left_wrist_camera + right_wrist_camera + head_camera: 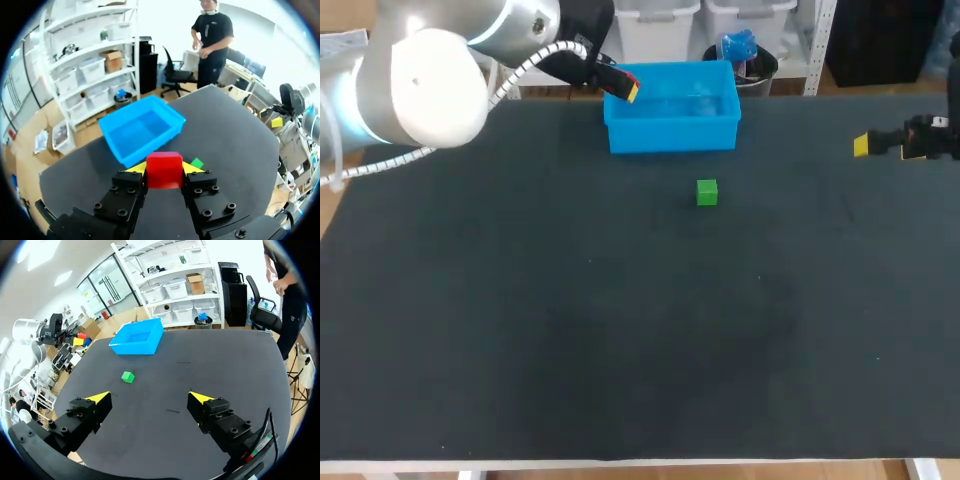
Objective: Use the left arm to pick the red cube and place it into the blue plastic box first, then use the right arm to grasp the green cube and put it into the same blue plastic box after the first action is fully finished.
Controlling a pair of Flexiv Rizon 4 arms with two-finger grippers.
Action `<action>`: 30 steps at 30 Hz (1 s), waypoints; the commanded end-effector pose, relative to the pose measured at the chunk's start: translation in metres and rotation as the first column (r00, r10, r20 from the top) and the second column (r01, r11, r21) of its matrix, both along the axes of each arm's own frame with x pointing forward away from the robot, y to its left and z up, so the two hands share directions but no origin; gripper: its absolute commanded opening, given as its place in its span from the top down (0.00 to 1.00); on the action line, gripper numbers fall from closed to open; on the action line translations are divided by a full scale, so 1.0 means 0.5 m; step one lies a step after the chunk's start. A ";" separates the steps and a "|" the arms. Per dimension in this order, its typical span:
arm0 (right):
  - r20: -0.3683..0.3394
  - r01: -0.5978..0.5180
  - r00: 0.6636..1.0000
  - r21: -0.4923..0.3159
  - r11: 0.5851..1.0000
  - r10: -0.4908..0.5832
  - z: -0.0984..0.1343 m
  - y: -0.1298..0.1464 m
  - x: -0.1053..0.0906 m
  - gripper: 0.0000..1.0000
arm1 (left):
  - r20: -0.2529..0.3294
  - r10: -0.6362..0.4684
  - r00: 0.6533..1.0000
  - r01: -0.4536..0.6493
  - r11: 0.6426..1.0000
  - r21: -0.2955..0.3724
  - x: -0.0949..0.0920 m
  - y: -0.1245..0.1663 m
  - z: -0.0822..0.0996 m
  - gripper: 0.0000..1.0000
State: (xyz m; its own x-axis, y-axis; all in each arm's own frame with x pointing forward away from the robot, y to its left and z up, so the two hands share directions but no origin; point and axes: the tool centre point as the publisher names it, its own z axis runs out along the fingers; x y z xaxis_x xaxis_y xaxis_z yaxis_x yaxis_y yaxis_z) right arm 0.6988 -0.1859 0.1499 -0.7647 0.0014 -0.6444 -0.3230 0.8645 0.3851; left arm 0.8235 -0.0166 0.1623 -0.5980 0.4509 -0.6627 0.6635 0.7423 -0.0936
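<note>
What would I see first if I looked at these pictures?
Probably the bright red cube, pinched in the left arm's jaws close to the big blue plastic box at the far side of the dark table. Next, the little green cube sitting alone on the table in front of that box.

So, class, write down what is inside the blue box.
Nothing shows inside the blue box: its floor looks bare. The red cube is in the left gripper; the green cube sits on the table. In the head view, the near wall hides a strip of floor.
</note>
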 end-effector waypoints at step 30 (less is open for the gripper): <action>-0.001 0.002 1.000 -0.003 1.000 -0.002 0.000 0.001 0.001 0.00 | 0.055 -0.071 0.996 0.072 0.997 -0.021 0.218 -0.044 -0.038 1.00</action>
